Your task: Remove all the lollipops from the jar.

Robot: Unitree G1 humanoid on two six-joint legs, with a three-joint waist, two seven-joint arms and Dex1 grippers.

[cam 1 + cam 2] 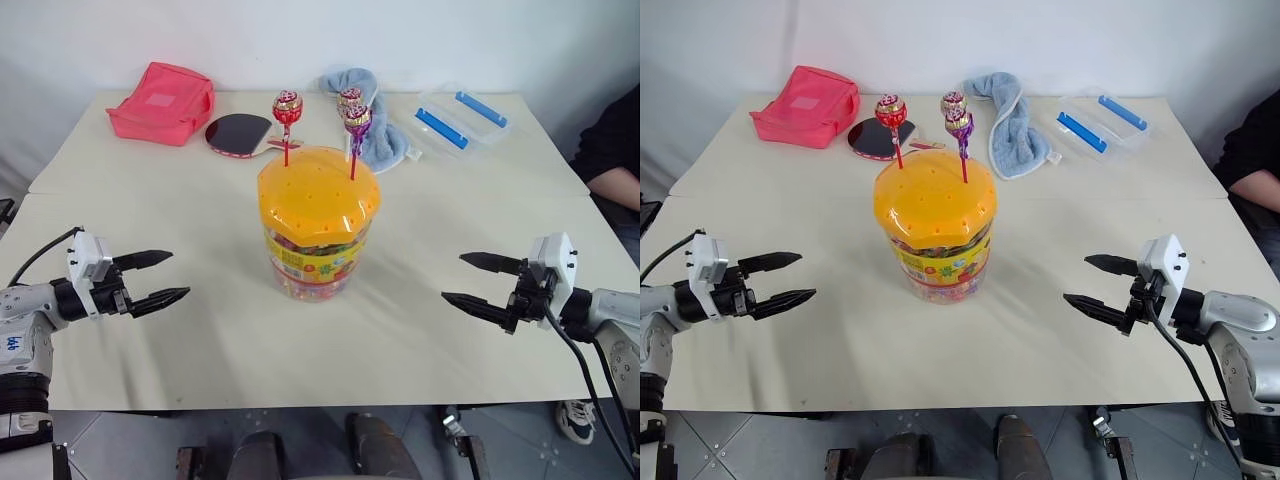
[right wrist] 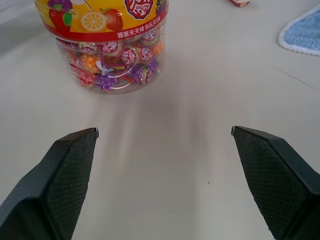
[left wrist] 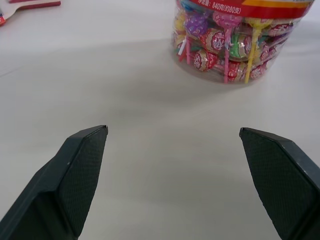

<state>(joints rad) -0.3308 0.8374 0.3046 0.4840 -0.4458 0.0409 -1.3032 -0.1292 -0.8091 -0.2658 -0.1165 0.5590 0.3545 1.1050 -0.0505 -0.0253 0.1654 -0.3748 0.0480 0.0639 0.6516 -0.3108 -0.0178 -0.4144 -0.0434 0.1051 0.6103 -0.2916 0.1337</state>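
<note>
The jar [image 1: 316, 235], a clear tub with an orange domed lid and a yellow-red label, stands mid-table. Three lollipops stand upright in holes of its lid: a red one [image 1: 287, 106] at the left, a purple one [image 1: 357, 120] at the right, and a pinkish-white one [image 1: 349, 99] just behind the purple. My left gripper [image 1: 158, 278] hovers open over the table to the left of the jar, pointing at it. Open too, my right gripper [image 1: 470, 281] hangs to the right of the jar and points toward it. Neither touches anything. More wrapped candies fill the jar's inside [image 3: 225, 45].
A pink pouch [image 1: 162, 103] and a black paddle [image 1: 240, 134] lie at the back left. A blue towel [image 1: 375, 115] and a clear flat box with blue clips [image 1: 458, 120] lie at the back right. A person's dark sleeve [image 1: 610, 145] shows at the right edge.
</note>
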